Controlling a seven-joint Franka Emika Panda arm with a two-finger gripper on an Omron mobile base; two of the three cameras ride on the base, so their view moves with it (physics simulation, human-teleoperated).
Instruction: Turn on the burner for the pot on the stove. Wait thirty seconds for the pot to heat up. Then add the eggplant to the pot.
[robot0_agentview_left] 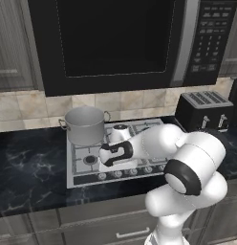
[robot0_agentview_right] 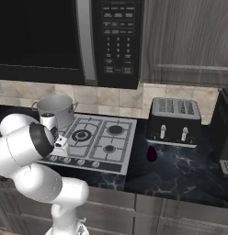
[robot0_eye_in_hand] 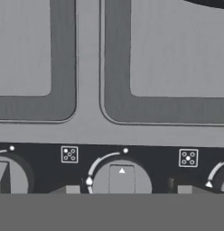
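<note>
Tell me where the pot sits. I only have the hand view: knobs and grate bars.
Observer: The pot stands on the rear left burner of the stove.
Operator: And the eggplant?
Observer: The eggplant is on the counter to the right of the stove, just in front of the toaster.
</note>
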